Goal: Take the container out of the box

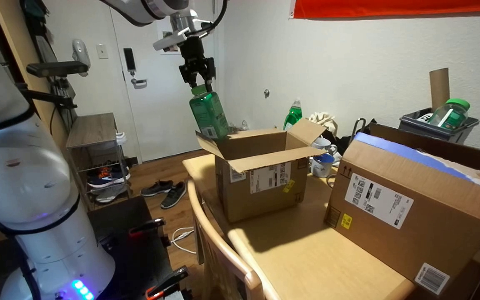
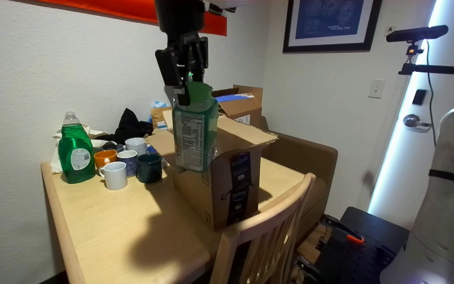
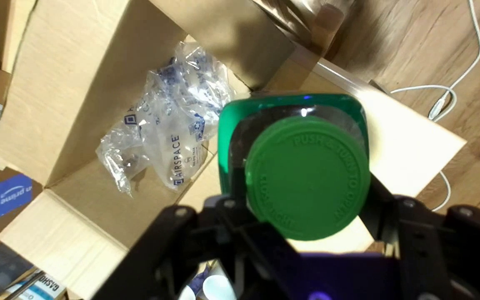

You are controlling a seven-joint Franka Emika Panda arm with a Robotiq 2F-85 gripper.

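Observation:
The green container (image 1: 209, 113) hangs by its cap from my gripper (image 1: 201, 86), leaning a little in an exterior view. Its fingers stand on either side of the green cap (image 3: 306, 179) in the wrist view, shut on it. Below is the brown box (image 1: 261, 196) with its flaps spread, standing on the table. The container's bottom is near the flap (image 1: 209, 144) at one end; whether they touch I cannot tell. In an exterior view the container (image 2: 195, 134) covers part of the box (image 2: 231, 193). Clear air pillows (image 3: 177, 125) lie inside the box.
A larger carton (image 1: 406, 208) with a white label stands beside the box. Several mugs (image 2: 115, 175) and a green soap bottle (image 2: 76, 152) are on the table (image 2: 105, 221). A wooden chair (image 2: 266, 232) stands at its edge. A bin (image 1: 436, 125) stands behind the carton.

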